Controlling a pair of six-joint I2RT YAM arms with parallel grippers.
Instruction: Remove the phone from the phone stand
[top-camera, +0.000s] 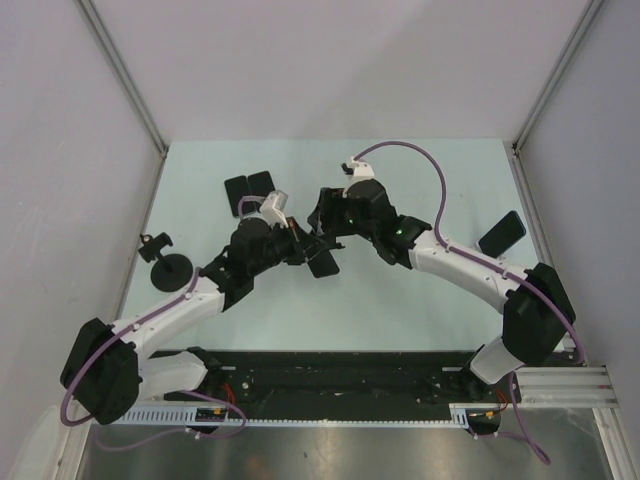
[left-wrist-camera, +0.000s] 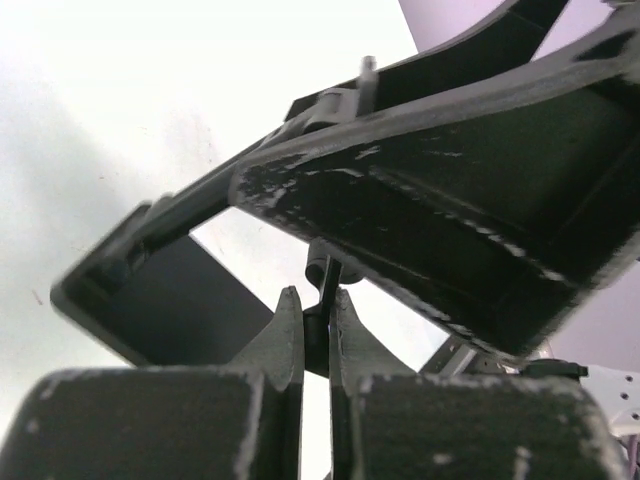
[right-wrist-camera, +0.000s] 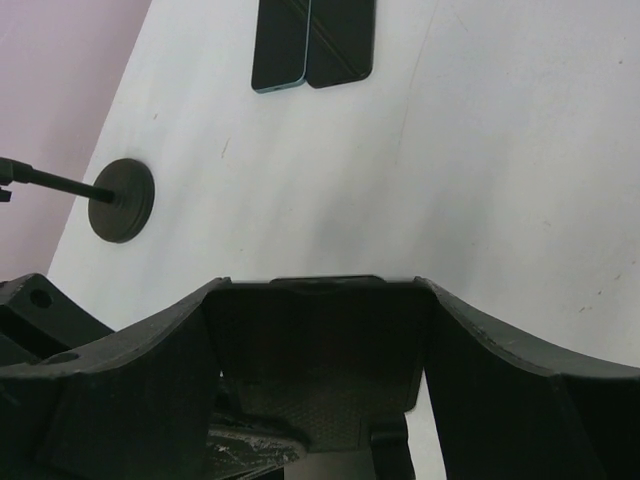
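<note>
Left jaws clenched on one phone stand, right jaws grasping one phone; three spare phones aside.

No legible txt, labels, brands or nos. in any view. Slab pair at 11 o'clock and lone slab at 3 o'clock: plain dark faces.

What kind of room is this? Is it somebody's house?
Likely a robot test booth in a lab, not a house. A left arm and right arm sit bolted by a metal rail, plain white panels box in a pale table, and spare phones lie on it.
</note>
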